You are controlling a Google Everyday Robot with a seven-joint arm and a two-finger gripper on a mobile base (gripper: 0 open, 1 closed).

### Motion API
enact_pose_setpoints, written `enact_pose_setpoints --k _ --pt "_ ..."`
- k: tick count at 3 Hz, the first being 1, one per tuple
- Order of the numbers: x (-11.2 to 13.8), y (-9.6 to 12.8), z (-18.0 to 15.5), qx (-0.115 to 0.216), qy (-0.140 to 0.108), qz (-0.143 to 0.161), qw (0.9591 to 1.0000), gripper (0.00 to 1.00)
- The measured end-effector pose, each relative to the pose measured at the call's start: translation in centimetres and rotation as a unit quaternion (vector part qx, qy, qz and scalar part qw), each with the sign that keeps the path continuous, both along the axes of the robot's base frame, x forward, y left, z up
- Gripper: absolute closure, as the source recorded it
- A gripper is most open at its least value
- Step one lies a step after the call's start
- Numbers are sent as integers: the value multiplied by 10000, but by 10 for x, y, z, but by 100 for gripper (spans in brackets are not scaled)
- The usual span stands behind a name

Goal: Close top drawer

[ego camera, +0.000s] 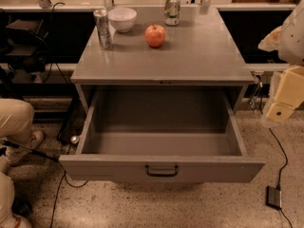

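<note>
The robot's arm (294, 37) comes down along the far right edge in pale segments. Its hand (281, 109) hangs low at the right, angled slightly leftward.

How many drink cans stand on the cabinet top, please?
2. A silver can stands at the left, beside the white bowl; a patterned can stands at the back, behind the apple. The end effector hangs at the right edge, beside the open top drawer.

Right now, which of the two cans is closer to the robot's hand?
The green-labelled can behind the apple; the silver can stands left of the bowl. The hand hangs far right.
</note>
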State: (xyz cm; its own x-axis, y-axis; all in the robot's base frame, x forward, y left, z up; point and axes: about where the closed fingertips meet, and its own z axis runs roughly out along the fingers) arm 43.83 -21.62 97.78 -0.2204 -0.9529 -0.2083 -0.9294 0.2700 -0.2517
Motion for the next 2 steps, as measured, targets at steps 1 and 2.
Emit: enact_pose_setpoints --k 1,2 --pt "0 0 0 0 -1 0 10000 0" --pt "-12 -7 -23 -134 364 -249 9989 0"
